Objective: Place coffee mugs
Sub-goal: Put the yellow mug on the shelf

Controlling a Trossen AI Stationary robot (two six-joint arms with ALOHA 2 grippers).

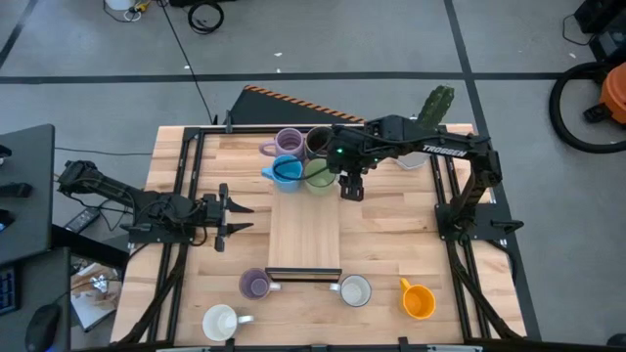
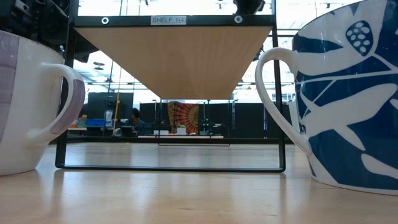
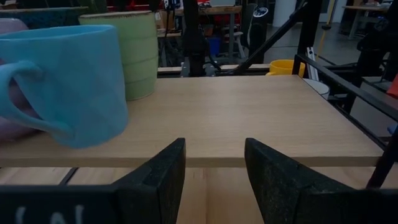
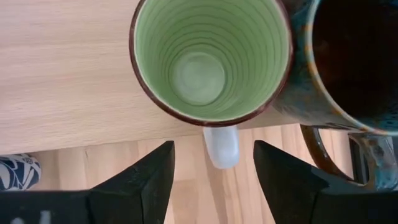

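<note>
Four coffee mugs stand on their bases on the far end of the raised wooden shelf (image 1: 304, 230): purple (image 1: 289, 143), dark brown (image 1: 318, 142), blue (image 1: 286, 170) and green (image 1: 319, 173). My right gripper (image 1: 351, 186) hangs open above the green mug (image 4: 211, 59), pointing steeply down. Its fingers stand on either side of the mug's pale handle (image 4: 221, 146) with a gap on each side. My left gripper (image 1: 230, 210) waits open and level at the shelf's left edge, facing the shelf's bare middle.
Near the table's front edge stand a purple mug (image 1: 255, 284), a blue-and-white patterned mug (image 1: 354, 290), an orange mug (image 1: 418, 300) and a white mug (image 1: 220, 322). A green cactus (image 1: 437, 104) stands at the far right. The shelf's near half is bare wood.
</note>
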